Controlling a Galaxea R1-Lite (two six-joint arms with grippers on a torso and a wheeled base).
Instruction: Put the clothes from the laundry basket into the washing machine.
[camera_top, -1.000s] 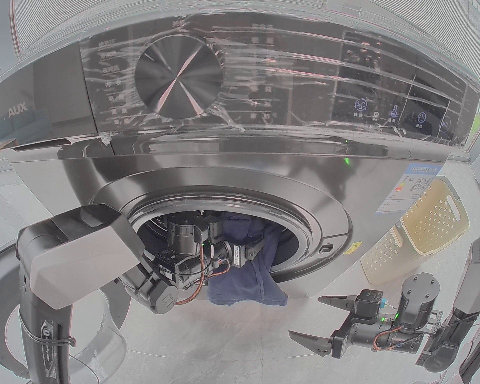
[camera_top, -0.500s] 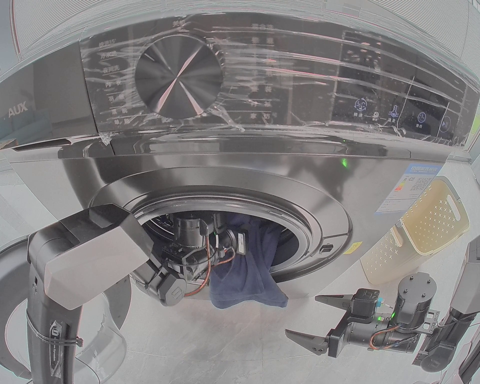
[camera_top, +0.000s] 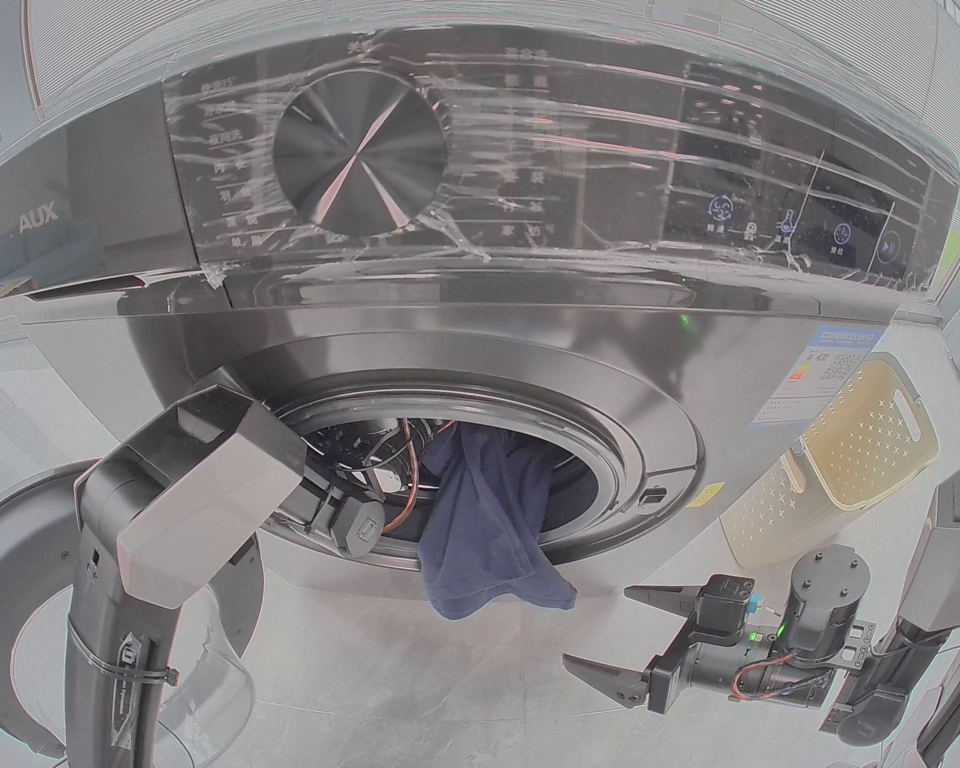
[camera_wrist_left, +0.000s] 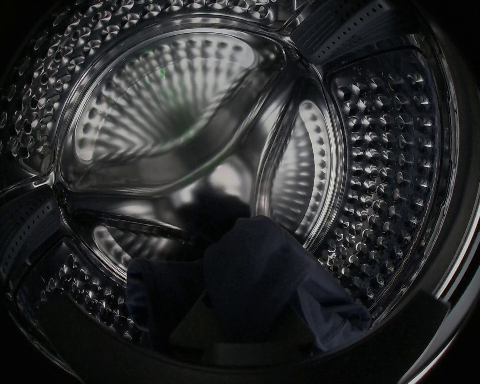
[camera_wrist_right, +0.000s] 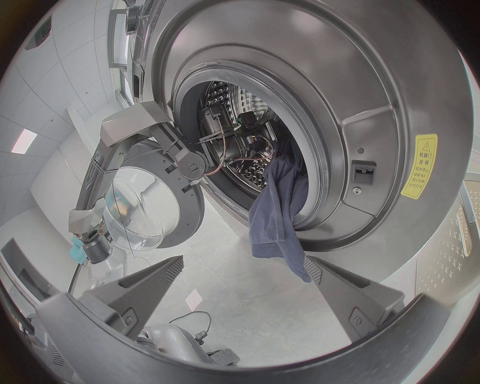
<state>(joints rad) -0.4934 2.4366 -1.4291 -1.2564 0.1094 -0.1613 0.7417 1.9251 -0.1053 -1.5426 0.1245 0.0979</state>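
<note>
Head view: on the left, the left arm (camera_top: 190, 500) is through the washing machine (camera_top: 560, 350) port, with the left gripper (camera_wrist_left: 250, 345) deep in the drum at the dark cloth. Its grip, I cannot tell. Centre, the navy garment (camera_top: 490, 530) spills over the door rim, half inside. Next the right gripper (camera_top: 597, 627) hovers above the floor, spread wide, empty. Far right, the laundry basket (camera_top: 870, 440) sits beside the machine.

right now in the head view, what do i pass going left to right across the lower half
grey boxy left arm → hanging navy blue cloth → open black right claw → cream perforated plastic laundry basket
</note>
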